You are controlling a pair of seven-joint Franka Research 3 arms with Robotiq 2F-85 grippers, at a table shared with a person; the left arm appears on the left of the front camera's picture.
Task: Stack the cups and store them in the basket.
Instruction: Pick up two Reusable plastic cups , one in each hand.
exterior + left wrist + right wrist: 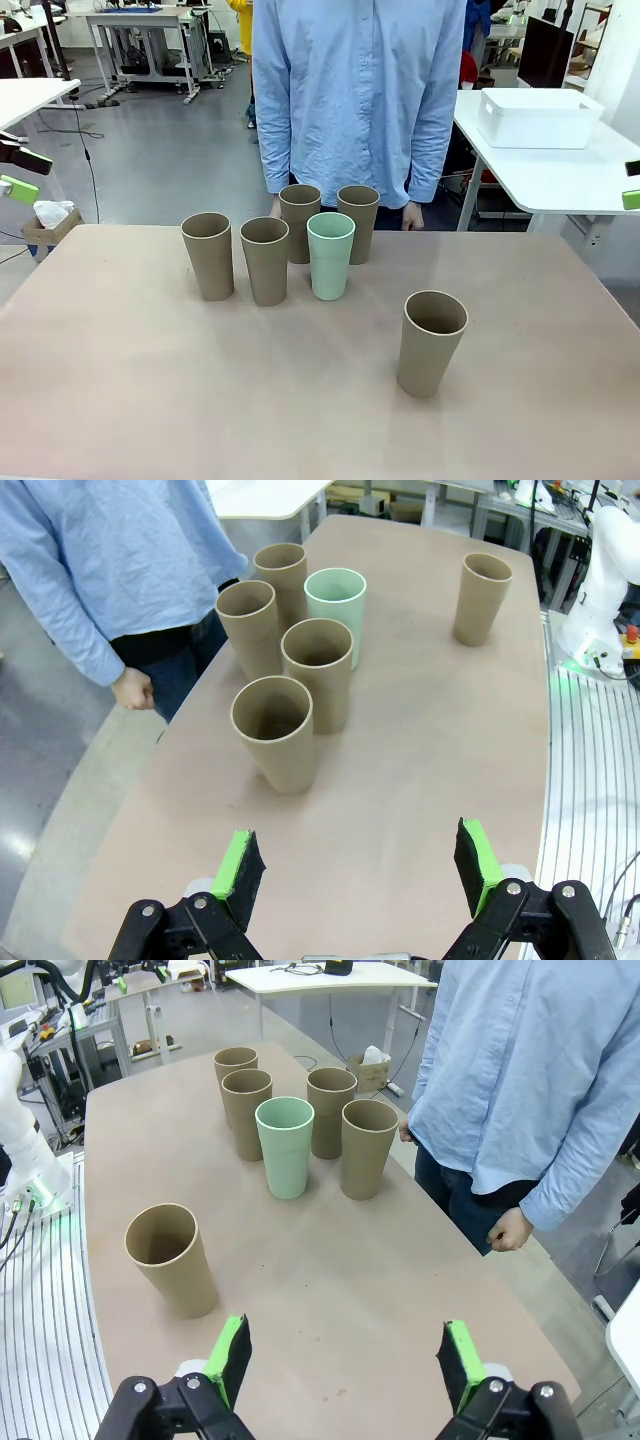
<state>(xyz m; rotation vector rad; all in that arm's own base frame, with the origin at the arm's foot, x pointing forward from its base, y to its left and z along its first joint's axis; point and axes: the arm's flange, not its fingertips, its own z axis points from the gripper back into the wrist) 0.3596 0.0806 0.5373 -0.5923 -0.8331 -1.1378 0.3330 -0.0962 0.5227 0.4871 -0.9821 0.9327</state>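
Lone tan cup (432, 343), mint cup (330, 256) beyond

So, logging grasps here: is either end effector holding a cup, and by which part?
Nothing is held: the left end effector and right end effector both hang open.

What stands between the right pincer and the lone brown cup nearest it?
Nothing visible. The open right pincer faces bare table, and the lone brown cup stands apart from the rest. The mint cup and four other brown cups cluster farther off.
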